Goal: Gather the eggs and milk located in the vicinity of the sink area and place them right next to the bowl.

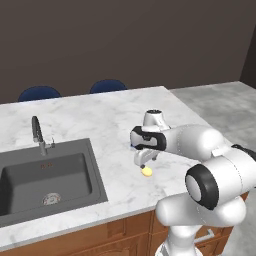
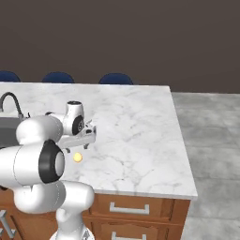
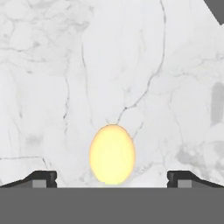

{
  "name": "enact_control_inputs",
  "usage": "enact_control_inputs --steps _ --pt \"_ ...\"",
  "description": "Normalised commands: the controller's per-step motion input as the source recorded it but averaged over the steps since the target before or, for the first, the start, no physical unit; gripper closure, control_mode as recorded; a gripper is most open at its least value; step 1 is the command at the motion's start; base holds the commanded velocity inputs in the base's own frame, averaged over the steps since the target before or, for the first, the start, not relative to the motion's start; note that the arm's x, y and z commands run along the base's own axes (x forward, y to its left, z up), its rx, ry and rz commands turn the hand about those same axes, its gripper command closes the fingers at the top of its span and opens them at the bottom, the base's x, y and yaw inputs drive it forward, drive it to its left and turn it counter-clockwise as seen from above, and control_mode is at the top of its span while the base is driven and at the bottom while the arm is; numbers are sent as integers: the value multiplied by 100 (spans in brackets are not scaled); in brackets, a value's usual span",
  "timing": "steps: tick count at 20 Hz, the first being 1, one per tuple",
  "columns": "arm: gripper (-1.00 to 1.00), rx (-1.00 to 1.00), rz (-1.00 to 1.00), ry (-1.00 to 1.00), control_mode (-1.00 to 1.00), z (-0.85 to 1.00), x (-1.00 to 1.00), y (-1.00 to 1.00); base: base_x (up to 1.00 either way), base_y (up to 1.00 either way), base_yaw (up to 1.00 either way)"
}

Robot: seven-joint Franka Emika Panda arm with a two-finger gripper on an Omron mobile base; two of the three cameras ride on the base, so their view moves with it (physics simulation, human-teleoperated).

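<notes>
A white marble counter (image 1: 100,125) sits on wooden cabinets in a rendered kitchen, with a dark wall behind it. One container is visible: a dark grey rectangular sink (image 1: 47,177) set into the counter near its front edge, toward the left end in the left base view. The basin holds nothing apart from its round drain (image 1: 51,198), and a single dark curved faucet (image 1: 37,132) stands at the sink's back rim. One egg (image 1: 147,171) lies on the marble, small, pale yellow and rounded, near the counter's front edge and well apart from the sink's right rim. The same egg (image 2: 78,157) appears in the right base view just below the robot's hand. One white robot arm reaches over the counter, and its gripper (image 1: 142,161) points down directly above the egg, without touching it. In the hand view the egg (image 3: 112,154) sits upright between the two dark fingertips (image 3: 41,179), which stand spread wide at either side with clear marble between each tip and the egg, so the claw is released and grasps nothing. Beyond the counter's far edge the rounded tops of blue chairs (image 2: 116,78) show, three counted in the right base view, two in the left base view.
</notes>
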Motion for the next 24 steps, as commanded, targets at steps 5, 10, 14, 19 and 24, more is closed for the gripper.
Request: enact_control_inputs --steps 5,10,14,19,24 --pt "-100 0 0 0 -100 -30 -12 0 0 0 0" --pt "-100 0 0 0 -100 -22 -13 0 0 0 0" --pt "-100 0 0 0 -100 -35 -2 0 0 0 0" --pt "-100 0 0 0 -100 -34 4 4 0 0 0" --pt "-100 0 0 0 -100 -7 8 9 0 0 0"
